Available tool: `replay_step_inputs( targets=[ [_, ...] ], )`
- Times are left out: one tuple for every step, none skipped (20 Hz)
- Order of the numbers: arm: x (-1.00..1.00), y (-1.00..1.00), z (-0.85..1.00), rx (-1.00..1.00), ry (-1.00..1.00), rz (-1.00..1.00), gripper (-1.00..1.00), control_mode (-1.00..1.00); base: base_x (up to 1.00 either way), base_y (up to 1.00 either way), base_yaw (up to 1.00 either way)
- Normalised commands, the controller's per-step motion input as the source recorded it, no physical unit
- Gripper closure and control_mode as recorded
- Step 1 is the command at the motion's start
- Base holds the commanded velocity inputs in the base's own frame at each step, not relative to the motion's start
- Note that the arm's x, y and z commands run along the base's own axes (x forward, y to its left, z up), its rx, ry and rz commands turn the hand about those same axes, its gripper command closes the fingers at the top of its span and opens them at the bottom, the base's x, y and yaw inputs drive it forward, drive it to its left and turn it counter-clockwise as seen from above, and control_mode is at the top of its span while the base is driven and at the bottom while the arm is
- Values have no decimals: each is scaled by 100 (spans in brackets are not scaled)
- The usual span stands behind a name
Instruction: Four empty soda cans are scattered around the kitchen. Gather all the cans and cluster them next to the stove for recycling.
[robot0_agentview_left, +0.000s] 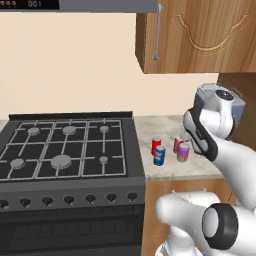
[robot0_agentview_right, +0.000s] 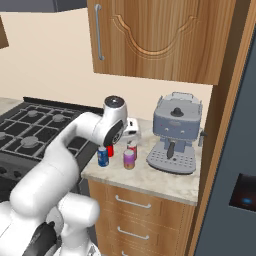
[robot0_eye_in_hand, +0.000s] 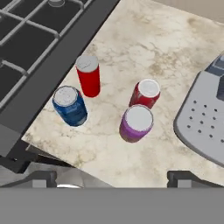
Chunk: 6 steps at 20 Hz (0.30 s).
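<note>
Four cans are being seen upright on the counter (robot0_eye_in_hand: 144, 39) beside the stove (robot0_eye_in_hand: 39, 48): red (robot0_eye_in_hand: 89, 75), blue (robot0_eye_in_hand: 70, 105), pink (robot0_eye_in_hand: 145, 93), lilac (robot0_eye_in_hand: 137, 123). The gripper (robot0_eye_in_hand: 113, 179) is being held above, jaws released, nothing grasped

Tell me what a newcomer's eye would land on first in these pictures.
Four soda cans stand upright in a tight cluster on the marble counter, just right of the black stove. The grey-blue coffee machine sits on their other side. The white arm reaches over the cans, and its pincer hangs above them, holding nothing.
</note>
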Motion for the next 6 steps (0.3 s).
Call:
replay_step_inputs(
  targets=[
    [-54, 28, 28, 0, -15, 0, -100, -100, 0, 0, 0],
    [-53, 26, 31, 0, -15, 0, -100, -100, 0, 0, 0],
    [-50, 25, 36, 0, -12, 0, -100, -100, 0, 0, 0],
    [-47, 24, 43, 0, -11, 0, -100, -100, 0, 0, 0],
    [-44, 22, 46, 0, -8, 0, -100, -100, 0, 0, 0],
    [-45, 23, 47, 0, -7, 0, -100, -100, 0, 0, 0]
  ],
)
